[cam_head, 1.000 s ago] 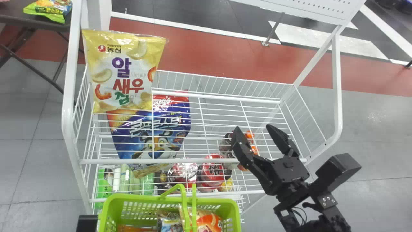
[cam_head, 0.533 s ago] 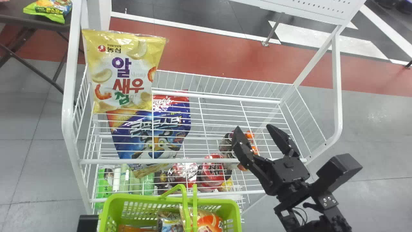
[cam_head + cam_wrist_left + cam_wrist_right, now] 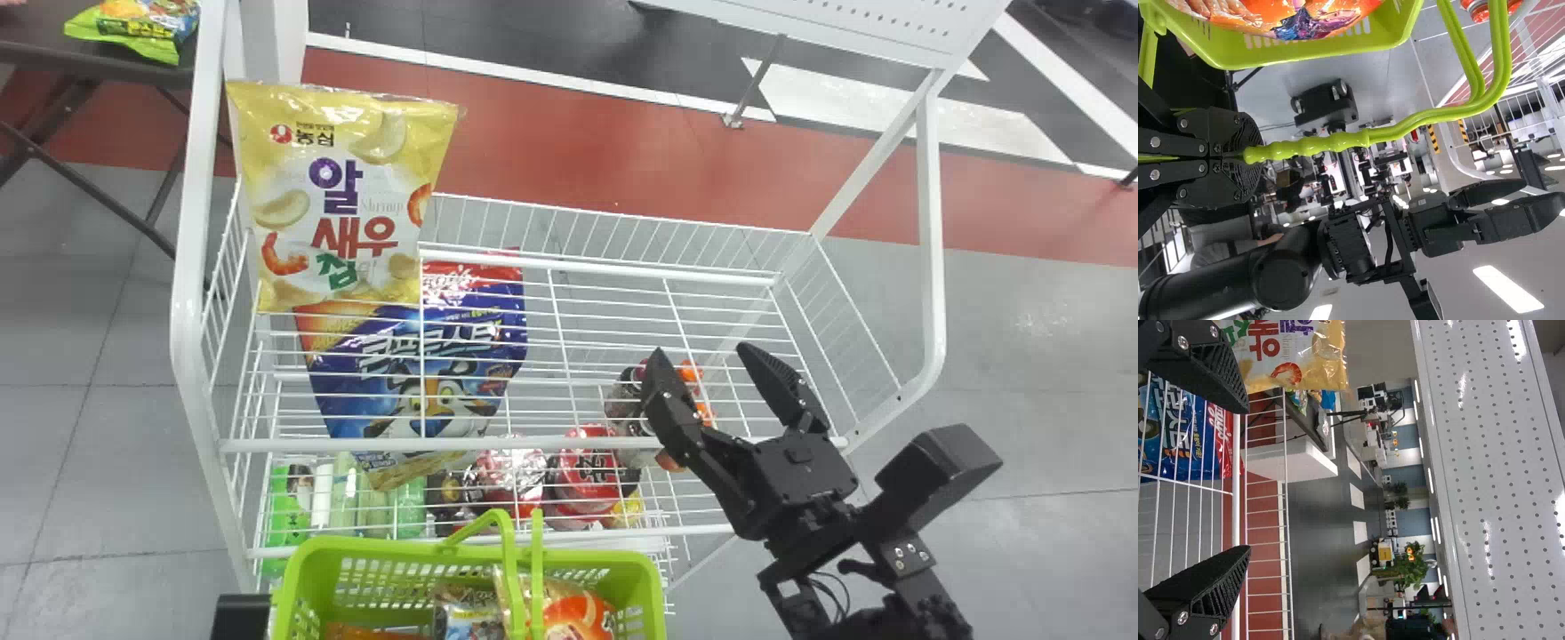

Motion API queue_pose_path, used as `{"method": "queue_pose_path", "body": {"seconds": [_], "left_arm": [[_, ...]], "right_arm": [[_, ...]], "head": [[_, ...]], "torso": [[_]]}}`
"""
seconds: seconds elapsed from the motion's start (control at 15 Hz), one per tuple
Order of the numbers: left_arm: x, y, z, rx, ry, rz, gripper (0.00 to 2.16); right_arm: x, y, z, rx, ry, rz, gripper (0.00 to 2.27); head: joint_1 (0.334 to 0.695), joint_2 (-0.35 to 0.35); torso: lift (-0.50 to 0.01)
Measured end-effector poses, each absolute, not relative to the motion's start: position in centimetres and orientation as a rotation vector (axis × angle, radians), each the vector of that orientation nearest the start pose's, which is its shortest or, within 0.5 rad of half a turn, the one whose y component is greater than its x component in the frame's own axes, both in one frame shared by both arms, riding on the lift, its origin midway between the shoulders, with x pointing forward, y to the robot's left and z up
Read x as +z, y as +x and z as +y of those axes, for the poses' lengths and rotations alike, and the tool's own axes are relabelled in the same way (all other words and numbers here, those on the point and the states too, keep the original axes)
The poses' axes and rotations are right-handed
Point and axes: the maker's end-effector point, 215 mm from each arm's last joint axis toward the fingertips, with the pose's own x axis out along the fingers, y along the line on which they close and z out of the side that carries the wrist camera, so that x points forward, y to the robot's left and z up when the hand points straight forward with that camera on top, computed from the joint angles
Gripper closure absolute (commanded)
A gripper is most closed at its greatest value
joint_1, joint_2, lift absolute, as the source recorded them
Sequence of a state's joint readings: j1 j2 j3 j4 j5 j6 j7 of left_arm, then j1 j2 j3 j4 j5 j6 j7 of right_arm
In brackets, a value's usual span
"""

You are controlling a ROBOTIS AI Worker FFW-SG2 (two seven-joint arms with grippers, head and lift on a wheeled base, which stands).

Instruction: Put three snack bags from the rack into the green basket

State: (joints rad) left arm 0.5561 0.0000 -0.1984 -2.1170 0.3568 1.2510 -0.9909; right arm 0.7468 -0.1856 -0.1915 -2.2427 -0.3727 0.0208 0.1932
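My right gripper (image 3: 701, 349) is open over the right front part of the wire rack (image 3: 613, 265), with nothing between its fingers; in the right wrist view the gripper (image 3: 1245, 480) has the yellow snack bag (image 3: 1293, 360) off beyond it. That yellow bag (image 3: 338, 196) stands at the rack's left end. A blue bag (image 3: 427, 364) lies lower, behind the wires. The green basket (image 3: 391, 544), at the rack's front, holds an orange-red bag (image 3: 573, 613) and other packs. Beside it is a black part of my left arm (image 3: 242, 615). My left gripper (image 3: 1245, 157) is shut on the basket's handle (image 3: 1318, 143).
On the rack's lower level are round red packs (image 3: 591, 471) and green items (image 3: 289, 507). White posts (image 3: 931, 249) frame the rack's sides, with a perforated white panel (image 3: 853, 18) above at the back. A dark table (image 3: 98, 62) stands off to the left.
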Motion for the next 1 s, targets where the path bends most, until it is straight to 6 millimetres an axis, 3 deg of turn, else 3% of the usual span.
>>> {"method": "queue_pose_path", "body": {"seconds": [1.0], "left_arm": [[-41.2,14.95,-8.23,-1.268,-0.923,1.037,1.39]], "right_arm": [[-31.49,38.56,-28.19,0.15,0.123,0.061,0.08]], "head": [[0.695,-0.35]], "torso": [[0.0]]}}
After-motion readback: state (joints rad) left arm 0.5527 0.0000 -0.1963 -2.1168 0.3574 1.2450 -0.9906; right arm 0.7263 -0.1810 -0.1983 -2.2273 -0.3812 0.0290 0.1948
